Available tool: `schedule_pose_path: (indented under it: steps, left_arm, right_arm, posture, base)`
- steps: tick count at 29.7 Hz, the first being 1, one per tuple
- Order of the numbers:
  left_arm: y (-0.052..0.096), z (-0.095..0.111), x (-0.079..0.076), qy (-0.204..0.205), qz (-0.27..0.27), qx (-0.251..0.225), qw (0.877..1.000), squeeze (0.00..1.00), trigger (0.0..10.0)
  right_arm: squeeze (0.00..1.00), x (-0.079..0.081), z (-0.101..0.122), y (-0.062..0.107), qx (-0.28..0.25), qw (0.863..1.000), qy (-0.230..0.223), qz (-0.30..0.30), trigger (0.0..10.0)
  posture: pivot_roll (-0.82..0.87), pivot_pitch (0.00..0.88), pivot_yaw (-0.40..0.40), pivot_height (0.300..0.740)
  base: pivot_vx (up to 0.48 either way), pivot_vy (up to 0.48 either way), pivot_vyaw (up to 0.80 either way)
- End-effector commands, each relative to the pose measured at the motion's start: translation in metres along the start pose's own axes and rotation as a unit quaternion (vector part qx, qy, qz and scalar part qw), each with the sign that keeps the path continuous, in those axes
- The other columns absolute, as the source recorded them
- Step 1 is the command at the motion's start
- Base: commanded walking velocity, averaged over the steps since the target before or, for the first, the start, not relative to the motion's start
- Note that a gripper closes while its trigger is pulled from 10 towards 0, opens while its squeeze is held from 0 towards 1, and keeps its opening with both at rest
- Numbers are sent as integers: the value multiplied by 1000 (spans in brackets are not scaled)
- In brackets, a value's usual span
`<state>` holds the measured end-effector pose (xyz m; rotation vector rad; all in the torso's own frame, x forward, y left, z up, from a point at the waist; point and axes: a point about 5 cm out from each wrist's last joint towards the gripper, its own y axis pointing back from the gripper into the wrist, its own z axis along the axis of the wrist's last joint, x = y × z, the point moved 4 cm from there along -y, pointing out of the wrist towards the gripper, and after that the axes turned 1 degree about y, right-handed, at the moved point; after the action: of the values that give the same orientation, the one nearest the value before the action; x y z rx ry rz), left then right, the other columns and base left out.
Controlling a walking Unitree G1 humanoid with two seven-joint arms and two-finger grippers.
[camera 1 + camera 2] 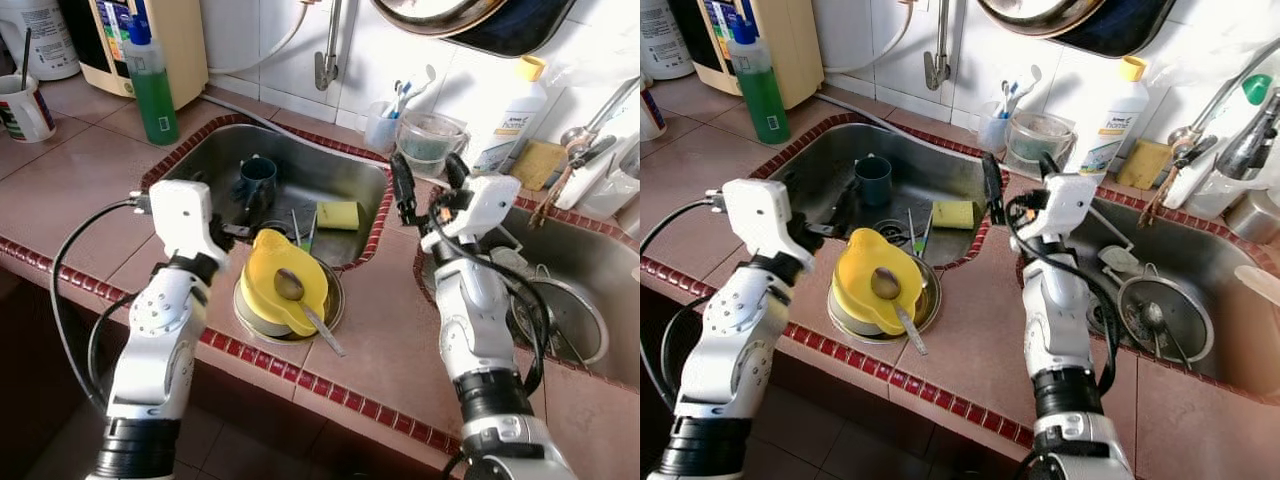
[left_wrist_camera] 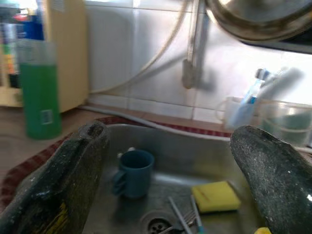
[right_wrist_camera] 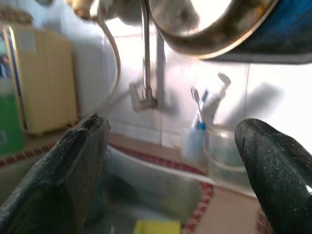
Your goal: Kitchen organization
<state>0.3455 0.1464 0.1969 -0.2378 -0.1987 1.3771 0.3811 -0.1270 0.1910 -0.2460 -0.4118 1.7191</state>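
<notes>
Right at the desk's front edge, the yellow bowl point(image 1: 281, 277) with a spoon point(image 1: 300, 300) is sitting in a metal bowl point(image 1: 325, 310), just behind the red trim; a bump could tip it off. Left claw point(image 1: 228, 235) and right claw point(image 1: 428, 185) are both gaping wide, holding nothing. Farther back, the blue mug point(image 2: 132, 173) and sponge point(image 2: 215, 196) are waiting in the sink point(image 1: 330, 165).

We see both head views bright, evenly lit and sharp. Glare whitens the wall tiles point(image 1: 590, 60) at upper right. Both wrist views are soft and blurred, only their near black fingers point(image 2: 53, 190) fairly sharp.
</notes>
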Motion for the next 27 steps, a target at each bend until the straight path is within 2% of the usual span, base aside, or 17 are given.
schedule_pose_path:
  steps: [1,7,18,27]
  left_arm:
    - [1,-1,2,16,12,-5,1000,0,10000]
    - [8,-7,8,24,42,-9,999,0,10000]
    - [4,-5,8,26,44,-17,999,0,10000]
    - [5,-9,-5,34,27,-12,999,0,10000]
  right_arm:
    - [0,0,7,1,-14,1000,19,-6,10000]
    - [0,-4,5,10,-12,997,63,-41,10000]
    - [0,4,0,12,-1,996,76,-37,10000]
    - [0,8,-2,14,3,996,81,-36,10000]
  posture:
    - [-120,27,-102,740]
    - [-116,23,-107,740]
    - [-119,21,-107,740]
    - [-130,21,-101,740]
  base:
    - [0,0,0]
    - [0,0,0]
    - [0,0,0]
    - [0,0,0]
